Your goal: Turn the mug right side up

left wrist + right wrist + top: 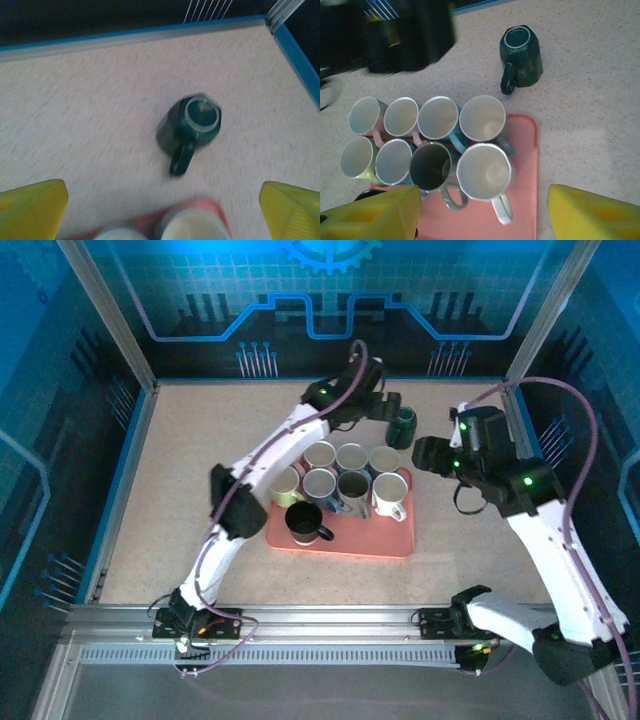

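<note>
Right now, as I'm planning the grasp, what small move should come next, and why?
Probably ease the left pincer, open and empty, forward and down over the dark green mug: it sits base-up on the table past the pink tray, centred ahead of that pincer.

Left wrist view: green mug [190, 125] blurred; pink tray [200, 204] blurred, cut off below.

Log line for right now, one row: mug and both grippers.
green mug: upside down on table beyond tray, untouched | left gripper: open, empty, near mug | right gripper: open, empty
</note>
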Controlling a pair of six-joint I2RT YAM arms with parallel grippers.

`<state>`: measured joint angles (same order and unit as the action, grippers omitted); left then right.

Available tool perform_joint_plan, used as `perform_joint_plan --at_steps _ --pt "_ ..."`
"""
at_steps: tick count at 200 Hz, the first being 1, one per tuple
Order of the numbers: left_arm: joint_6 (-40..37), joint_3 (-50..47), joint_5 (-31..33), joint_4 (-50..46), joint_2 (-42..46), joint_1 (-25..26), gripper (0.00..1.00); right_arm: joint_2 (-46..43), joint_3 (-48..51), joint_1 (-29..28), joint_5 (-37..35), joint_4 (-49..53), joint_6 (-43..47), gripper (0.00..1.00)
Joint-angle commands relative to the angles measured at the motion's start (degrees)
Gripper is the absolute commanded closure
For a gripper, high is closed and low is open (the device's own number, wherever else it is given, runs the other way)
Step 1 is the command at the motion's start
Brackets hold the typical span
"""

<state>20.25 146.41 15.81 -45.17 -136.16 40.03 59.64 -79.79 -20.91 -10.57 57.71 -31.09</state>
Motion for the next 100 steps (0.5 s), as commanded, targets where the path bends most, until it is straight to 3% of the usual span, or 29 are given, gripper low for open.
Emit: perform_joint_plan --at_steps 1,28,47,100 --pt "-3.0 6.5 4.3 7.0 -8.7 1.5 0.01 -1.7 -2.1 1.0 -2.9 8.1 0.8 0.31" --pt "-10.9 -1.0 7.5 33.2 -12.7 3.1 0.01 -4.3 -1.8 1.0 -5.1 13.8 2.6 0.3" --pt "-15.3 8.0 9.0 35.4 -20.0 3.7 0.01 -5.8 -1.1 1.1 -5.7 16.0 3.4 0.3" --pt "-15.1 6.6 7.8 36.6 -22.5 3.7 0.01 -8.1 2.5 1.1 -4.6 15.0 2.1 0.29"
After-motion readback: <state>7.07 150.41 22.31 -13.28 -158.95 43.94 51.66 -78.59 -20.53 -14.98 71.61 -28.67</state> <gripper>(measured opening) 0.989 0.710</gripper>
